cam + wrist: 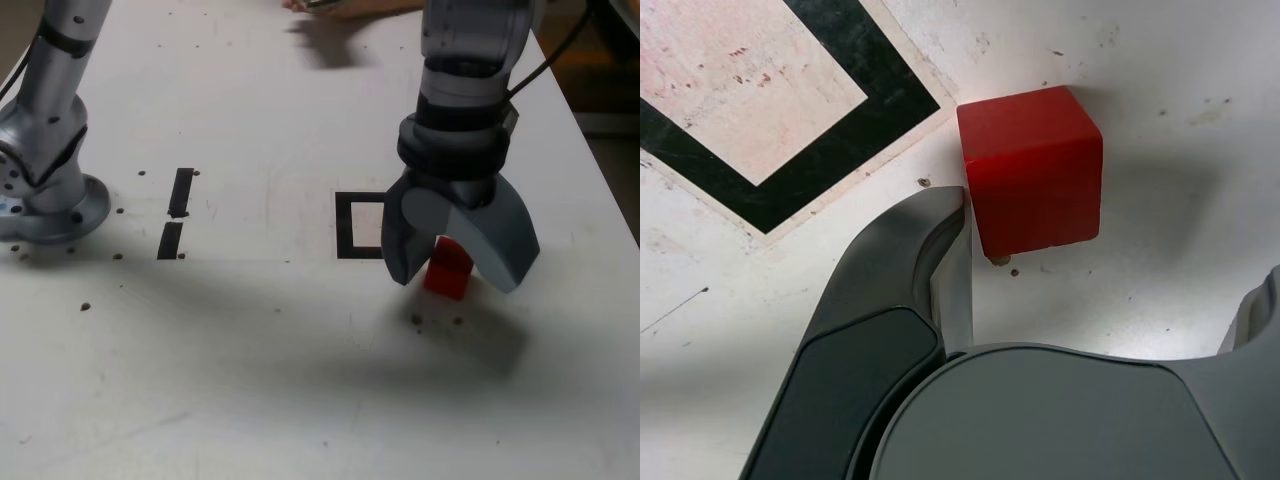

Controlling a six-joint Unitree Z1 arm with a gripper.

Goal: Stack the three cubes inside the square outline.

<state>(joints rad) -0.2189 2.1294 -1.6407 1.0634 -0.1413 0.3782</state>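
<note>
Sitting apparently skewed, the red cube shows no long axis.

Prob. lab (arm, taped tbl)

Grey Arm, Black Bands

The arm wears silvery-grey tubing ringed with black bands, a loose black cable at its side. Its claw has broad, curved grey jaws (rather beak-like). Dark bolts dot the rounded base.
</note>
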